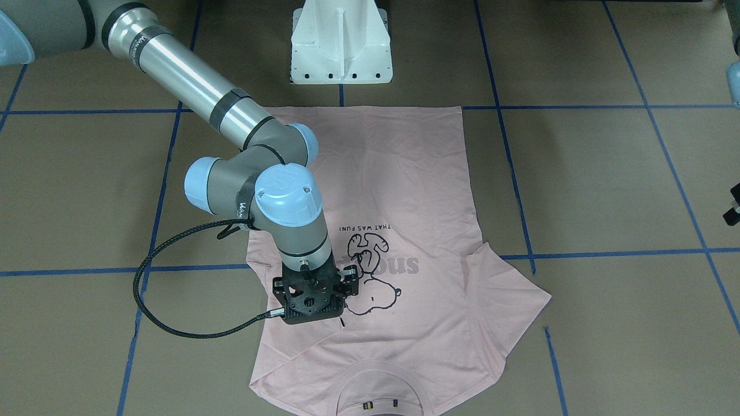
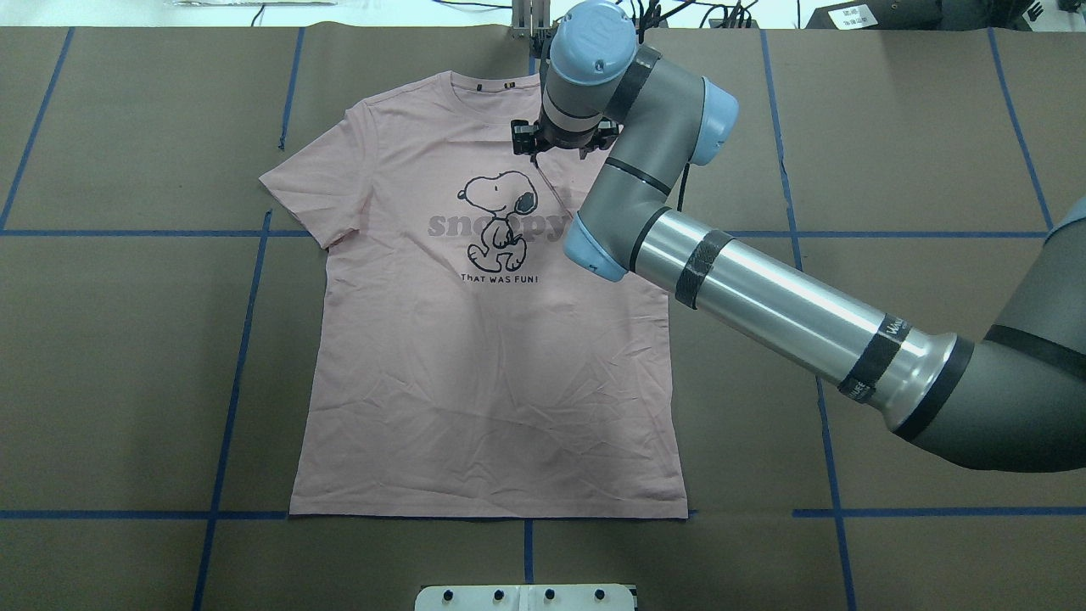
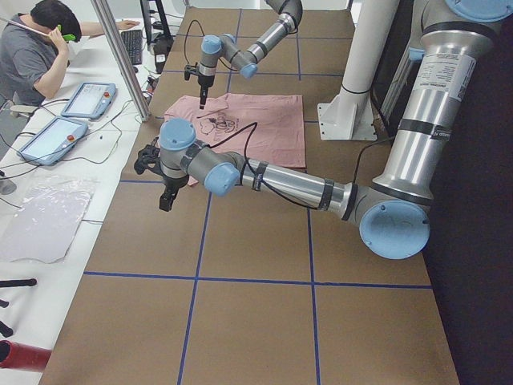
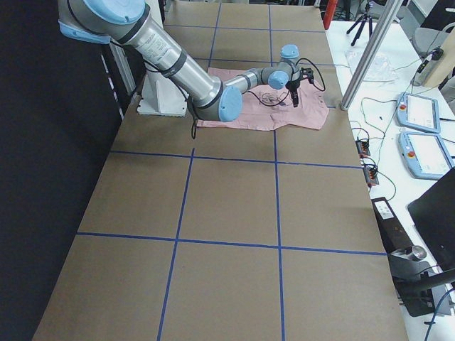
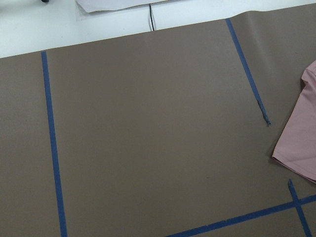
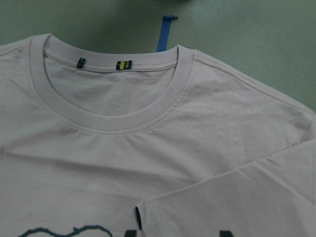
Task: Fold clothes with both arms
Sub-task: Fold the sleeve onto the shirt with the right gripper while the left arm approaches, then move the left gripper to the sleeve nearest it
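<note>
Left end effector [image 3: 165, 196]: hangs fingers-down over bare surface [image 2: 127, 339], off the shirt's left side and touching no cloth; whether the fingers are parted or together I cannot tell

Left sleeve [image 2: 310, 191]: spread flat, sticking out from the body toward the left end effector; the left wrist view catches only its pink edge at the right border

T-shirt [image 2: 475, 382]: lies flat and print-up on the surface; its long axis runs straight away from the robot, hem near the white pedestal base [image 2: 526, 598], neck at the far end

Collar [image 6: 98, 126]: flat, just beyond the right end effector

Right sleeve [image 6: 237, 207]: looks already turned in over the chest, its hem lying across the end of the grey lettering

Right end effector [image 2: 560, 142]: points down over the upper chest, between Snoopy's head and the collar, by the turned-in sleeve; the fingertips are apart; no cloth looks lifted

Deciding relation: the spread sleeve lies toward the robot's right of the left end effector, which is much the nearer; folding it would likely carry it across the long axis, toward the print
</note>
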Robot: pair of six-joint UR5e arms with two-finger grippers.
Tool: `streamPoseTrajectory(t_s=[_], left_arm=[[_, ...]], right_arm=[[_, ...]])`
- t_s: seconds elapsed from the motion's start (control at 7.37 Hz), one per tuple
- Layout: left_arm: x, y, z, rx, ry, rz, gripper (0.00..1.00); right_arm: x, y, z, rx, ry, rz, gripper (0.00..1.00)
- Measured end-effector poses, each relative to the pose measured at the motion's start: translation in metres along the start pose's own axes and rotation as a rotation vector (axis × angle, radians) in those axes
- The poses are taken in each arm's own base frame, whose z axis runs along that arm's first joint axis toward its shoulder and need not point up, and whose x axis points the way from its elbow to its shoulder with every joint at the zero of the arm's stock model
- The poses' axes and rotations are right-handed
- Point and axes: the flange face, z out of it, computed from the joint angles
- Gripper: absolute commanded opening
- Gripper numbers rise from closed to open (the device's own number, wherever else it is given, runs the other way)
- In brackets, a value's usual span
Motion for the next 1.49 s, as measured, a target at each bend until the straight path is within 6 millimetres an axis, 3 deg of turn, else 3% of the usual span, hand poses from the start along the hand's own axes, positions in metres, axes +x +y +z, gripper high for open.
streamPoseTrajectory(t_s=[0.27,0.41,0.68,0.95,1.09,1.49], left_arm=[[0.059,0.0,0.041,0.025,0.005,-0.097,1.0],[0.09,0.006,0.07,0.047,-0.011,-0.139,1.0],[0.15,0.01,0.131,0.094,-0.046,-0.177,1.0],[0.184,0.011,0.199,0.14,-0.036,-0.207,0.96],[0.201,0.013,0.224,0.147,-0.039,-0.21,0.94],[0.22,0.016,0.254,0.135,-0.051,-0.205,0.89]], right_arm=[[0.008,0.023,-0.043,-0.14,0.092,0.086,1.0],[0.031,0.039,-0.063,-0.171,0.126,0.115,1.0],[0.112,0.075,-0.099,-0.183,0.116,0.123,1.0],[0.169,0.082,-0.122,-0.2,0.079,0.072,1.0],[0.187,0.079,-0.127,-0.207,0.069,0.059,1.0],[0.201,0.075,-0.13,-0.208,0.064,0.044,1.0]])
